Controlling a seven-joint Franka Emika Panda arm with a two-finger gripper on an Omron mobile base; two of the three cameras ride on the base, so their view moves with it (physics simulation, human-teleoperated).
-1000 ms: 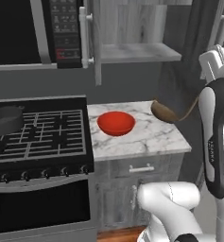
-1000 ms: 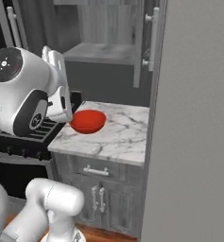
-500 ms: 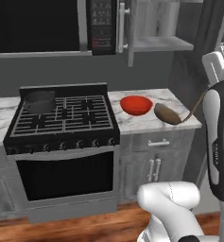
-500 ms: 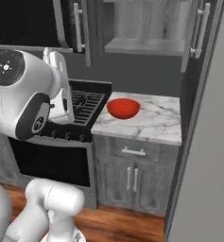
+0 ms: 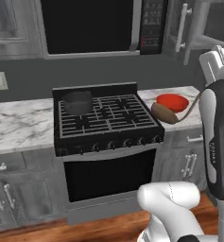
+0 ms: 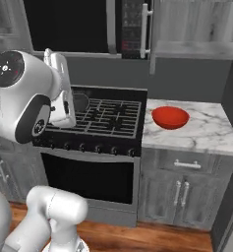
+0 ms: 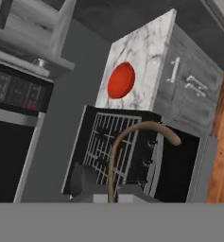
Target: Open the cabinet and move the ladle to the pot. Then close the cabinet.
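Above the stove's [image 5: 106, 120] right edge | gripper [image 7: 111, 201] clamped on ladle [image 5: 179, 115] handle | ladle's long axis slopes down-left, bowl toward burners

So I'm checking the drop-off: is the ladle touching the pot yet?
Apart. In the left base view the ladle hangs over the stove's right edge near the red bowl, while the pot sits on the back-left burner, with grate between them.
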